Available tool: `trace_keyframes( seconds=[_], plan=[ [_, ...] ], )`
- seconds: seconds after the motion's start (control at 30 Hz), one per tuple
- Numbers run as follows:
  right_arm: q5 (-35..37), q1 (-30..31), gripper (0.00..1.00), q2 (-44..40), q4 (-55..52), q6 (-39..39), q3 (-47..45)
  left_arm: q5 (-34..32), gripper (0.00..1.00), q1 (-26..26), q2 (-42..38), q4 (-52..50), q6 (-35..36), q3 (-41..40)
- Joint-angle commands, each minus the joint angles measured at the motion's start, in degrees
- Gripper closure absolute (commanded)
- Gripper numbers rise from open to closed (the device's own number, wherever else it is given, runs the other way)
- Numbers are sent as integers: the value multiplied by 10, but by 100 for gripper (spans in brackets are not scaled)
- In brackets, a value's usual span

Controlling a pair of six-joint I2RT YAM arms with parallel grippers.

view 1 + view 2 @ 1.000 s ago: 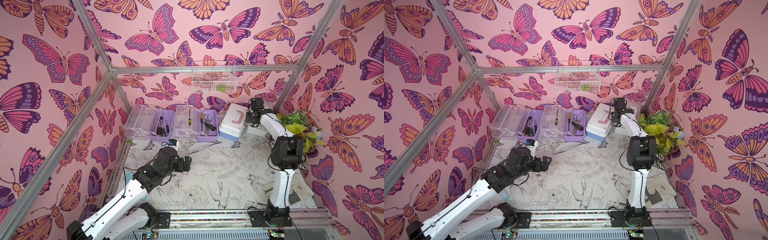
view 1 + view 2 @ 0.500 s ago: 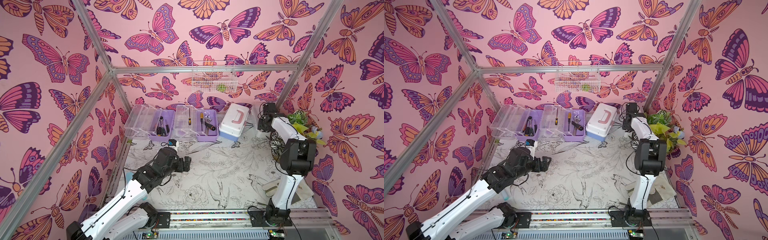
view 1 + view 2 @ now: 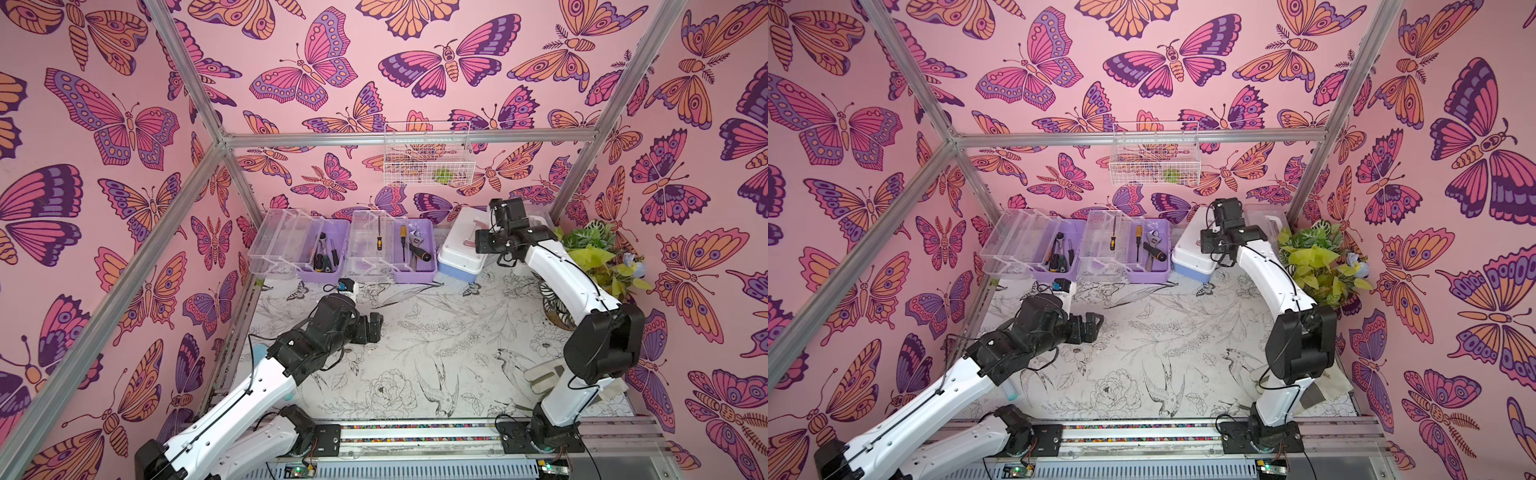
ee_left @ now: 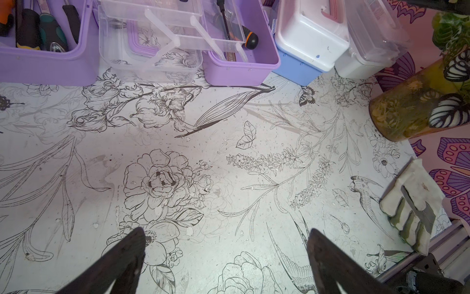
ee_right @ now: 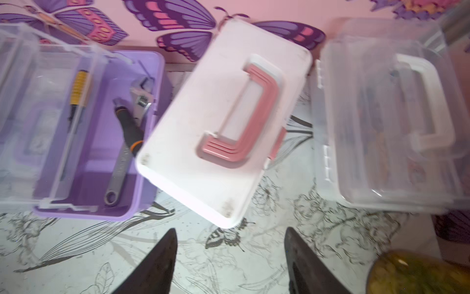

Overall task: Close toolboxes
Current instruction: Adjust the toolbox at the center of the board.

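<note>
Patterned table (image 4: 229,152), in a row: purple toolbox (image 4: 45,63), tools showing; second purple toolbox (image 4: 241,66), clear lid (image 4: 150,56) laid open; light blue toolbox (image 4: 305,43), white lid down; white toolbox (image 4: 366,56), seemingly shut. Left gripper (image 4: 226,230) spread, empty.

The white-shelled left arm (image 3: 249,395) and right arm (image 3: 569,282) show bulky black joints, thin black cables along their links, dark wedge-shaped jaws.

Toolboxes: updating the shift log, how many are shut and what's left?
Done: the blue box and the white box look shut. In hand: nothing; the right gripper hovers open by the blue box, the left gripper is open too. Left: the corner purple box and the middle purple box, lids open, tools inside.
</note>
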Motion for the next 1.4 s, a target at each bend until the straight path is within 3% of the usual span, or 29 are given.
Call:
trace_keyframes(
  seconds=[0.0, 0.1, 0.17, 0.33, 0.63, 1.17, 1.37],
  plan=[
    [-15, 12, 37, 50, 36, -7, 33, 6, 1, 4, -4, 9, 0, -14],
    [-39, 15, 51, 107, 56, 3, 78, 13, 1, 4, -9, 10, 2, -17],
    [-40, 19, 52, 148, 41, -2, 124, 17, 1, 4, -13, 9, 5, -17],
    [7, 21, 38, 231, -49, 13, 230, 11, 1, 4, -27, 8, 3, -21],
    [41, 11, 29, 230, -98, 26, 195, 10, 1, 4, -20, 8, 7, -18],
    [19, -100, 32, 211, -222, 26, 179, 7, 1, 4, -20, 9, 0, -16],
    [-59, -101, 32, 207, -190, 53, 182, 4, 1, 3, -13, 10, 1, -10]
  ],
)
